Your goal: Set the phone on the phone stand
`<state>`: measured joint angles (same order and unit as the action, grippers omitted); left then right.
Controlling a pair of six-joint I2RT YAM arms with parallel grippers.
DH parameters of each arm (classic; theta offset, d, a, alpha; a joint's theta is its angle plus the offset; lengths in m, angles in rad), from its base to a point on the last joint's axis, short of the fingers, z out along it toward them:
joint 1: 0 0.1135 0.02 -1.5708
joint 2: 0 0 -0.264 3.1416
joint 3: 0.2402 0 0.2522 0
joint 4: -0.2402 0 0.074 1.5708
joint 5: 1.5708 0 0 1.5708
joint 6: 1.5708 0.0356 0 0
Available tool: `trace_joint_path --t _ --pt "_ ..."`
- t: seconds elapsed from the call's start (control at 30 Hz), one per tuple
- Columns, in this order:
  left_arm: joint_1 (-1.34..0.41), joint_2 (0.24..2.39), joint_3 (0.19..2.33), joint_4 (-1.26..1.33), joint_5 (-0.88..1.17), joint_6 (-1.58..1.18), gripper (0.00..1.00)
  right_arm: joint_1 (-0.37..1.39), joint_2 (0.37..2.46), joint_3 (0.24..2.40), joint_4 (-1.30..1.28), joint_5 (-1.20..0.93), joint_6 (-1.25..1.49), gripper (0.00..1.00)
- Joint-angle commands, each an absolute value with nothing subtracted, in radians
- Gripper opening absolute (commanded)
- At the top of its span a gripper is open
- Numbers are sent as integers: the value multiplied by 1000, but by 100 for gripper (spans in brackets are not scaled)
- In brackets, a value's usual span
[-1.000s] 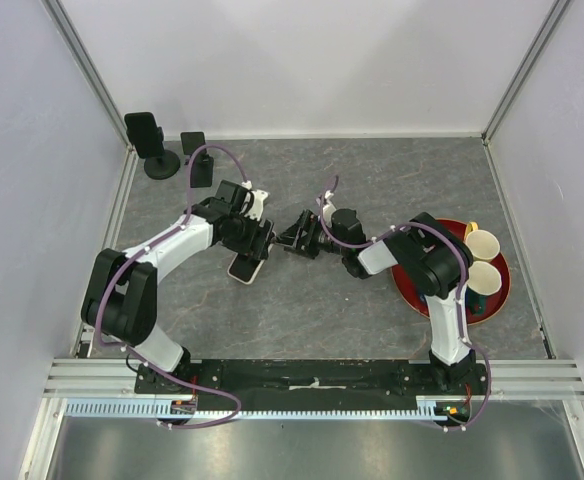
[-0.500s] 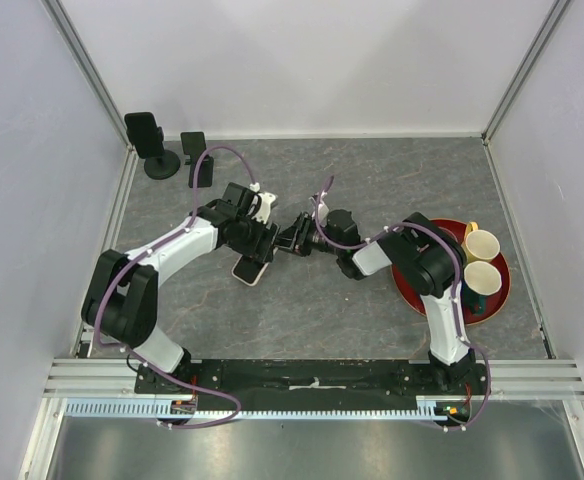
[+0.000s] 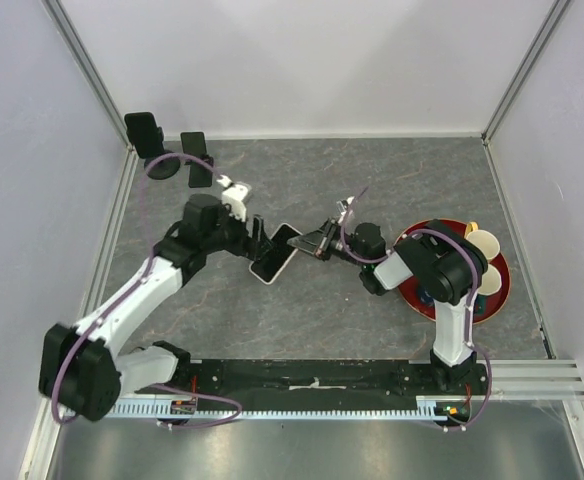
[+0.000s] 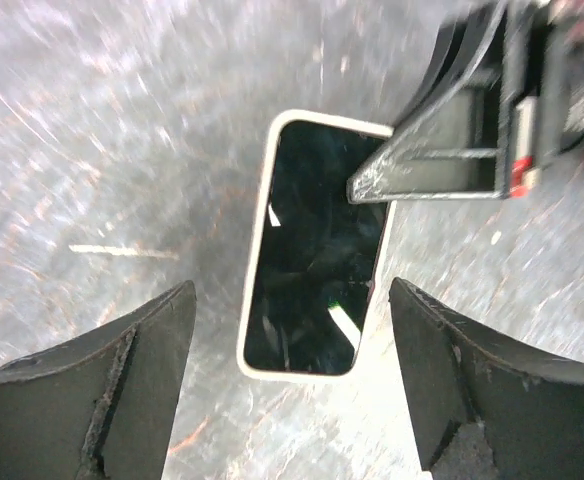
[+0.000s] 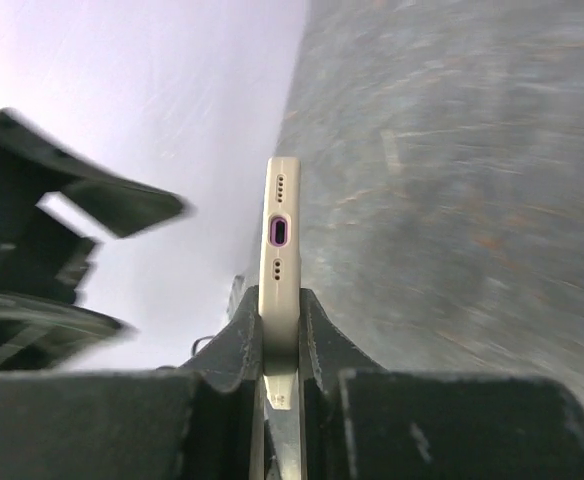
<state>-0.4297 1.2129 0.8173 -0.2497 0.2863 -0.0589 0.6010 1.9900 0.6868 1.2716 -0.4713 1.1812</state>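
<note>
The phone (image 3: pixel 277 253), dark-screened in a white case, is held up above the middle of the table. My right gripper (image 3: pixel 310 243) is shut on its right edge. In the right wrist view the jaws (image 5: pixel 282 320) pinch the phone (image 5: pixel 280 220) across its thickness, with the charging port facing the camera. My left gripper (image 3: pixel 257 236) is open just left of it. In the left wrist view the phone (image 4: pixel 312 270) shows between and beyond my spread left gripper (image 4: pixel 290 300), with the right arm's fingers (image 4: pixel 442 165) over its far right corner. The black phone stand (image 3: pixel 148 140) is at the far left corner.
A second black upright piece (image 3: pixel 198 158) stands next to the phone stand. A red tray (image 3: pixel 409 288) with two cups (image 3: pixel 484 243) (image 3: pixel 483 278) sits at the right, beside the right arm. White walls close in the table on three sides.
My right gripper has shut on the phone's edge. The left gripper has moved up, off the phone. The phone has shifted a little to the right.
</note>
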Motion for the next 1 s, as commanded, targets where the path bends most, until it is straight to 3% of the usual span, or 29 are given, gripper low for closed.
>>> trace_joint_path --t 0.0,0.33,0.47,0.7,0.97 --pt "-316 1080 750 -2 432 -230 88 534 1941 597 1727 -379 1206 0" --pt "-256 1169 657 326 682 -526 90 502 1683 430 1756 -235 1147 0" --pt "-258 1207 591 536 761 -674 90 503 1562 356 1756 -80 1163 0" --pt "-264 1294 529 874 876 -853 90 524 1491 359 1758 -19 1197 0" --pt "-291 1316 545 809 859 -829 85 597 1378 344 1717 77 1132 0"
